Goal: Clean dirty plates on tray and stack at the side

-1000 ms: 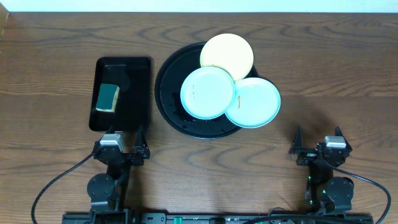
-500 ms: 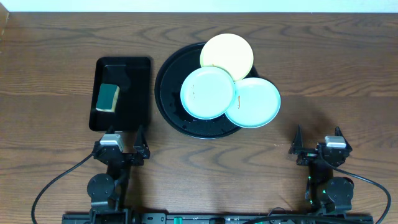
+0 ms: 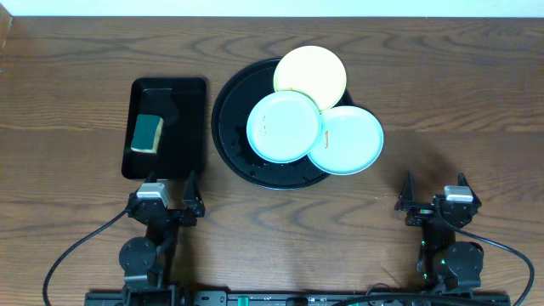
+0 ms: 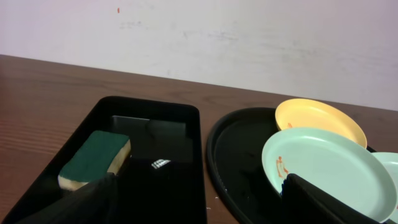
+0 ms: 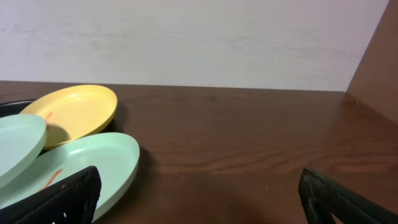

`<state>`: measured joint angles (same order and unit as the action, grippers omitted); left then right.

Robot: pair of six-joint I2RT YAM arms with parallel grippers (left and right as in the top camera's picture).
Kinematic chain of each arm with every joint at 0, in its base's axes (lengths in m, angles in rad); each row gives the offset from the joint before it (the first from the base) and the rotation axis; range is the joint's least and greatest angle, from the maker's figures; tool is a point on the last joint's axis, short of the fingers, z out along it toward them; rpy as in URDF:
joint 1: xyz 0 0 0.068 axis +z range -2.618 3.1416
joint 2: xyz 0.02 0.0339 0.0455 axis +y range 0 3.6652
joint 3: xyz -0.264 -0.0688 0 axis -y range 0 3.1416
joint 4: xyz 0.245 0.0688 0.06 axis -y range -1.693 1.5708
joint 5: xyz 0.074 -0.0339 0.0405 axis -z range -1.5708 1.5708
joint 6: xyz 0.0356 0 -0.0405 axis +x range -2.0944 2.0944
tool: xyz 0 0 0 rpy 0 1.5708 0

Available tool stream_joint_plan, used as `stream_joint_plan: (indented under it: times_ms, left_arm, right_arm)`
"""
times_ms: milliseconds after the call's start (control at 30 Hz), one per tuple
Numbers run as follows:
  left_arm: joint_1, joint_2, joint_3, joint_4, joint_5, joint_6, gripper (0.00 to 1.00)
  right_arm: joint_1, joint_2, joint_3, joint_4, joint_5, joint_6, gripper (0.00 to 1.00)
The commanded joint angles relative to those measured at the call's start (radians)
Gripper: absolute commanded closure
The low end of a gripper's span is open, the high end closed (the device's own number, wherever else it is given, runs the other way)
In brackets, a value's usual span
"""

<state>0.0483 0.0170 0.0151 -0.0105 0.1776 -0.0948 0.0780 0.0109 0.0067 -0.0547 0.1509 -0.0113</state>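
Note:
Three plates overlap on the large round black tray (image 3: 229, 127). The pale yellow plate (image 3: 310, 75) lies at the back. One mint-green plate (image 3: 283, 127) with small orange smears lies on top in the middle. The other mint-green plate (image 3: 348, 141) hangs over the tray's right rim. My left gripper (image 3: 167, 194) is open and empty near the front edge, below the rectangular tray. My right gripper (image 3: 433, 190) is open and empty at the front right. The left wrist view shows the tray (image 4: 239, 152), the yellow plate (image 4: 320, 121) and a mint plate (image 4: 326, 168). The right wrist view shows the yellow plate (image 5: 71, 109) and a mint plate (image 5: 87, 165).
A smaller rectangular black tray (image 3: 189, 136) left of the round tray holds a green and yellow sponge (image 3: 148, 133), also in the left wrist view (image 4: 94, 158). Bare wooden table lies to the right of the plates (image 3: 459, 110). A wall runs along the back.

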Motion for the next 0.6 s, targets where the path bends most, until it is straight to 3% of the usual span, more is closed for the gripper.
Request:
stream_joint_plan:
  times_ms: [0,267,400,567]
  left_arm:
    - [-0.006,0.001,-0.011,-0.041,0.035,0.019,0.16]
    - [-0.006,0.001,-0.011,-0.008,0.009,0.013,0.16]
    - [-0.006,0.001,0.036,0.053,0.082,0.010,0.16]
    - [-0.006,0.058,0.269,-0.151,0.084,-0.014,0.16]
  right_arm:
    - [0.004,-0.004,-0.002,-0.002,0.005,0.007,0.01]
    - [0.004,-0.004,-0.002,-0.002,0.005,0.007,0.01]
    - [0.004,-0.004,-0.002,-0.002,0.005,0.007,0.01]
    - [0.004,-0.004,-0.002,-0.002,0.006,0.007,0.01]
